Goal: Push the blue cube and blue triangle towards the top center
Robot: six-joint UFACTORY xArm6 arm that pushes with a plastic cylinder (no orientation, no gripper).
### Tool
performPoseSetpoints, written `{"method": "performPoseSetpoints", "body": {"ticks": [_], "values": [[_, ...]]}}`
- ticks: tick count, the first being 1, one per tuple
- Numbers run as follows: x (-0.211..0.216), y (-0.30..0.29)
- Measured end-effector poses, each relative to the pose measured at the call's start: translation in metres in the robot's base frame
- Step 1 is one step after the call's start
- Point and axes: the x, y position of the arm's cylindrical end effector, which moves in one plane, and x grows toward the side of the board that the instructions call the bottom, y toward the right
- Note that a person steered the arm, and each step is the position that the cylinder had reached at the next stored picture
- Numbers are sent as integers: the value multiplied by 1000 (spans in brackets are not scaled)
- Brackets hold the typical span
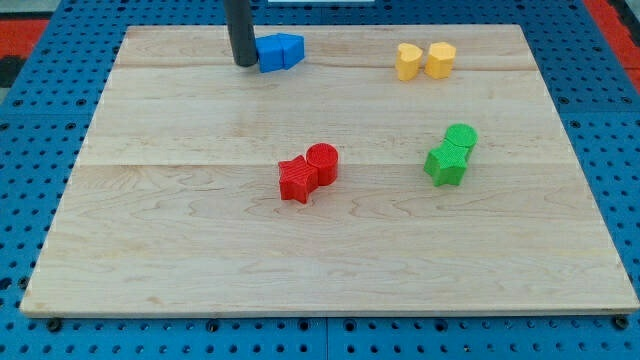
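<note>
The blue cube (271, 54) and the blue triangle (292, 48) sit touching each other near the view's top, left of centre, on the wooden board (200, 250). The cube is on the left, the triangle on its right. My tip (244, 63) is at the end of the dark rod, right against the left side of the blue cube.
Two yellow blocks (424, 60) sit side by side at the view's top right. A red star block (297, 180) and a red cylinder (322, 162) touch near the centre. A green star block (445, 163) and a green cylinder (461, 138) touch at the right.
</note>
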Motion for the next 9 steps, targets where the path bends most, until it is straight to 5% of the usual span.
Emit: {"method": "performPoseSetpoints", "body": {"ticks": [2, 9], "values": [[-30, 9], [10, 56]]}}
